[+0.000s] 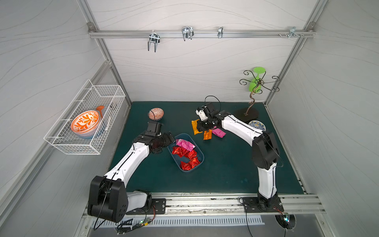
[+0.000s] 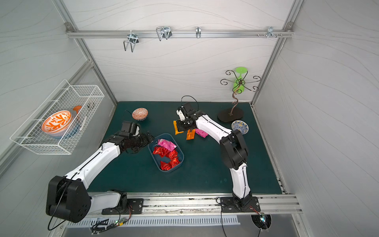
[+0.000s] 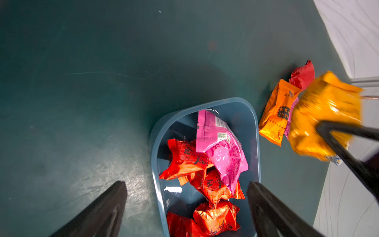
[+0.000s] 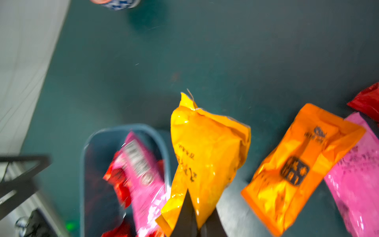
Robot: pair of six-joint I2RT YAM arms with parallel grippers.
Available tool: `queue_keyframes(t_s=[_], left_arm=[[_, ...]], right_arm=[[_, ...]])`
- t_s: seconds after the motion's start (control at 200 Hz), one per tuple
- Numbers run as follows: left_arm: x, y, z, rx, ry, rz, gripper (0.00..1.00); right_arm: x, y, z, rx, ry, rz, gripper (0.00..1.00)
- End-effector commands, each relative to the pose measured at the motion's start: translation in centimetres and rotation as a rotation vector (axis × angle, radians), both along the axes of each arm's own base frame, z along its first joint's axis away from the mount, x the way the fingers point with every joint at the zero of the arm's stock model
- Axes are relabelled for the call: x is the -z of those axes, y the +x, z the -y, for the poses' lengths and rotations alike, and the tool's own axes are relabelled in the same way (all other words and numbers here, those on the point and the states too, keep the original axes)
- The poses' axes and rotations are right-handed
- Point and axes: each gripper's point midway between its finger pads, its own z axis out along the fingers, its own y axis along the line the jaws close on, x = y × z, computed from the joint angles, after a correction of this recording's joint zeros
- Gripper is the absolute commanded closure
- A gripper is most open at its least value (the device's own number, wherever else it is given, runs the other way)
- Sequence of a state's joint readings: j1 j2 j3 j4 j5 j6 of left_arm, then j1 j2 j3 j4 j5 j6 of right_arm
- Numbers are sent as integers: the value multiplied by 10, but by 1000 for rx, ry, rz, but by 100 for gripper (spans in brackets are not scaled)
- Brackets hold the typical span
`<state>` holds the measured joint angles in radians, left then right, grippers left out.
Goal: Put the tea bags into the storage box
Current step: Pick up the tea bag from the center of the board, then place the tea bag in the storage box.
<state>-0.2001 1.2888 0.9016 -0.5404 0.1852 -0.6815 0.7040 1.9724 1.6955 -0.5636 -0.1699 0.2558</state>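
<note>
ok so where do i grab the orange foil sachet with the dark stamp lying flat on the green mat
I'd come straight down on the orange foil sachet and pinch across its narrow width at the end nearer the blue plastic storage box. It lies flat, leaving nothing to catch from the side, and its other end touches the pink foil sachet.

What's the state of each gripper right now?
Left gripper: open, holding nothing.
Right gripper: shut on a yellow tea bag.
</note>
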Motion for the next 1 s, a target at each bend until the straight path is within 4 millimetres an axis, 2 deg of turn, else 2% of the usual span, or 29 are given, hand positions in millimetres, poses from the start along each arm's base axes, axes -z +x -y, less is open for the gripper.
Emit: queue_keyframes(t_s=[0.0,0.16,0.22,0.32,0.415,0.6,0.655,0.715,0.87,0.955,0.995], left_arm=[[-9,12,6,32,15,36,4],[-6,11,-1,-2,45,35,4],[-7,9,-5,-16,58,42,4],[-7,5,-12,-43,83,52,4],[-8,0,-18,-63,99,61,3],[-7,-11,-25,-86,113,74,4],[-6,-13,-26,-87,112,73,3],[-5,-16,-26,-86,113,72,3],[-3,-20,-26,-74,116,68,3],[-3,-20,-23,-59,108,68,3],[-3,-19,-22,-54,106,67,4]], right_arm=[[-2,-57,-12,-143,-2,-18,97],[4,-127,-24,-260,1,-39,97],[10,-148,-28,-294,-17,-36,97],[19,-175,-37,-326,-9,-62,97],[28,-192,-48,-352,-10,-72,97],[43,-196,-59,-372,-58,-69,91],[46,-195,-60,-374,-69,-69,84],[46,-193,-60,-376,-77,-62,71],[32,-183,-57,-353,-73,-30,50],[17,-166,-47,-291,-44,-25,39],[9,-155,-40,-251,-25,-30,37]])
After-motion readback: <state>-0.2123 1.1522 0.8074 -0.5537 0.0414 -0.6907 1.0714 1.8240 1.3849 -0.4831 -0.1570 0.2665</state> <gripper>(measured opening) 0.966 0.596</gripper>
